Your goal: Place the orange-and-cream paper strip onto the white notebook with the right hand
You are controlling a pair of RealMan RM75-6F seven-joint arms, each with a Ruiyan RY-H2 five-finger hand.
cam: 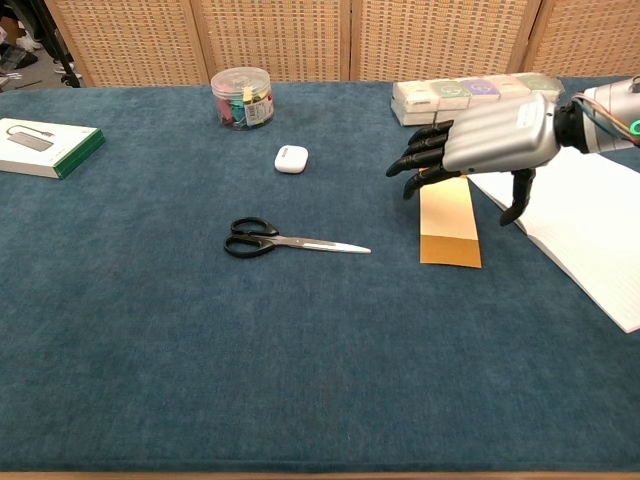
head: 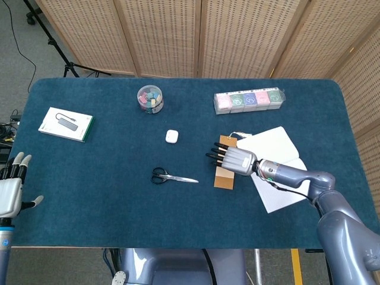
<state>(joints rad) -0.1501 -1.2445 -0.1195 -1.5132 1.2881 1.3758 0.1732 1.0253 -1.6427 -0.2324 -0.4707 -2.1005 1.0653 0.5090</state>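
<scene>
Head view showed the right hand (head: 233, 158) stretched out above the paper strip (head: 224, 176), palm down, its dark fingers (head: 215, 154) spread and pointing toward the table's middle. It held nothing; in the chest view the same hand (cam: 490, 135) hung over the upper end of the strip (cam: 449, 230) with its fingertips apart and the thumb angled down toward the edge of the notebook (cam: 590, 220). Whether any fingertip touched the paper could not be told.

The strip lay flat on the blue table (head: 119, 196), orange band nearest the front edge, just left of the white notebook (head: 279, 196) and not on it. The notebook lay tilted, partly under the right forearm.

Black-handled scissors (head: 172, 176) lay left of the strip, blades pointing toward it. A small white case (head: 171, 136) sat behind them, a clear jar of coloured clips (head: 150, 98) farther back, and a row of small boxes (head: 249, 101) near the rear edge. A boxed adapter (head: 66, 123) lay at the far left.

The left hand (head: 12, 193) was at the table's front left corner, fingers extended and apart, holding nothing.
</scene>
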